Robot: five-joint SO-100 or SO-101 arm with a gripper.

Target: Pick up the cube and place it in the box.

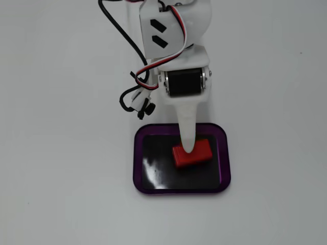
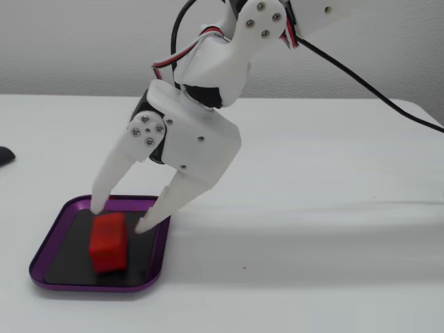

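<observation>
Resting on the black floor of the box (image 1: 139, 158), the cube (image 1: 192, 153) lies flat and slightly skewed, right of centre in the top-down fixed view. In the side fixed view the cube (image 2: 109, 240) sits inside the purple rim of the box (image 2: 157, 257), toward the middle of the tray, with its long side running from near to far.

My fingers (image 2: 119, 216) are spread apart and hold nothing. In the side view one fingertip (image 2: 96, 204) is over the far left part of the tray, just behind the cube, and the other (image 2: 147, 223) is to the cube's right, near the right rim. Both tips are above the tray floor, about level with the cube's top or higher; I cannot tell whether either one touches the cube. From above, my fingers (image 1: 188, 149) show as one white taper pointing down over the cube's far edge, covering a little of its top.

My white arm (image 2: 229, 59) leans in from the upper right in the side view, with red, white and black cables (image 1: 145, 69) looping off its left side in the top-down view. The box stands on a plain white counter (image 1: 61, 153). A small dark object (image 2: 4, 155) lies at the left edge of the side view, well away from the tray.
</observation>
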